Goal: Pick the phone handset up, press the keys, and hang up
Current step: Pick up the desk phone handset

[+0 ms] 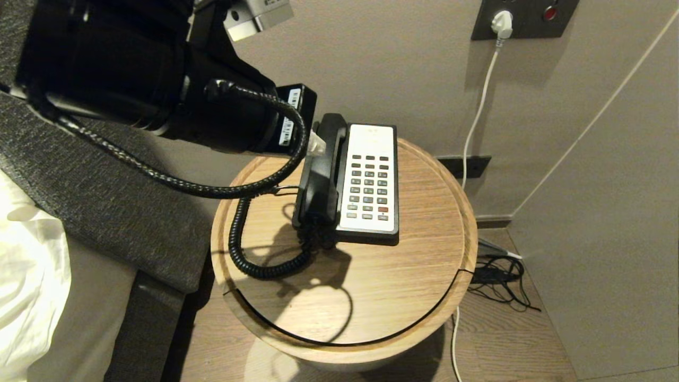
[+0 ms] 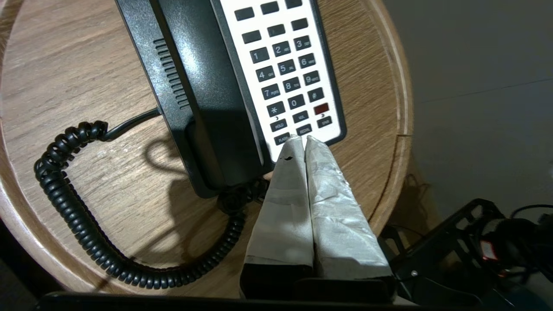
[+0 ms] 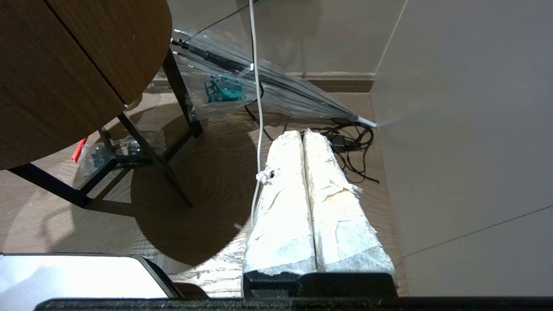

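Observation:
The black phone handset lies in the cradle on the left side of the phone base, whose white keypad faces up. Its black coiled cord loops over the round wooden table. My left gripper hangs over the phone, shut and holding nothing. In the left wrist view the handset lies beside the keypad, and the left gripper's taped tips sit over the lowest row of keys. My right gripper is shut and empty, parked low over the floor.
A grey upholstered panel and white bedding border the table's left. The wall behind holds a socket with a white plug and cable. Black cables lie on the floor at the right. A clear umbrella leans near the right gripper.

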